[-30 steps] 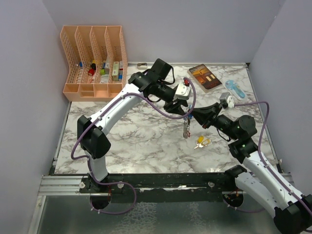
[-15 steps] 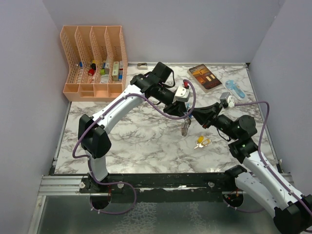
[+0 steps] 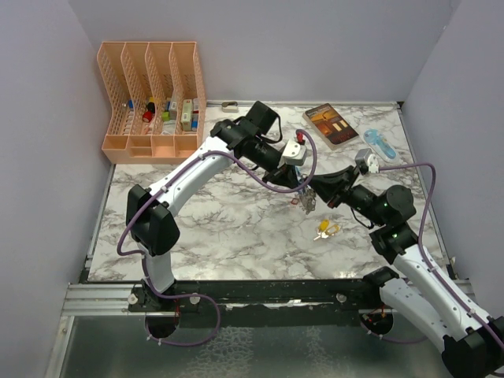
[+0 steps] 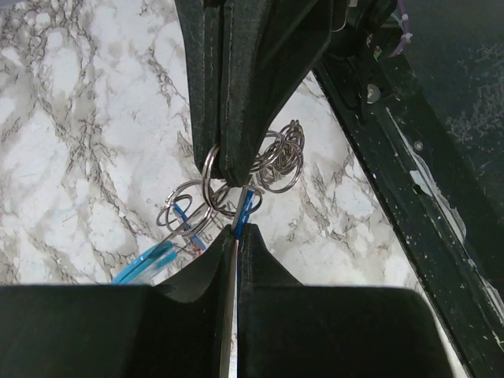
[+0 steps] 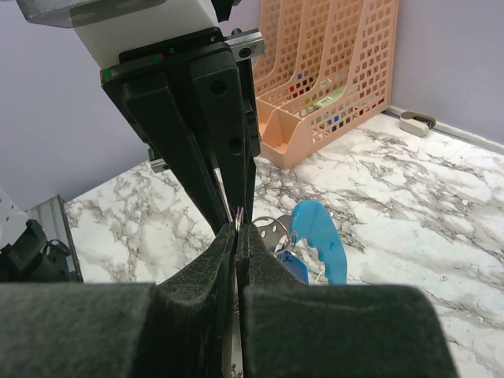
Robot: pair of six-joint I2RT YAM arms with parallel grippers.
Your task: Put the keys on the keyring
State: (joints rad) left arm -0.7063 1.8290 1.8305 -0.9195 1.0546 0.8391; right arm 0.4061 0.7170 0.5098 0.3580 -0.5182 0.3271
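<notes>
The keyring (image 3: 306,200) hangs above mid-table between both grippers: thin metal rings (image 4: 277,155), a light-blue curved piece (image 5: 319,236) and a small red tag. My left gripper (image 3: 302,189) reaches in from the back left and is shut on a ring and a blue piece (image 4: 237,227). From the right, my right gripper (image 3: 316,191) is shut on the ring's edge (image 5: 239,223), tip to tip with the left fingers (image 5: 213,134). Loose keys (image 3: 325,230) with yellow heads lie on the marble in front of the grippers, touched by neither.
An orange file organizer (image 3: 153,98) stands at the back left. A brown box (image 3: 331,124) and a light-blue object (image 3: 379,144) lie at the back right. A small grey item (image 3: 229,105) rests by the back wall.
My left gripper has shut onto the keyring. The bunch, which hung down lower, is now drawn up between the two grippers. The right arm has stayed put.
</notes>
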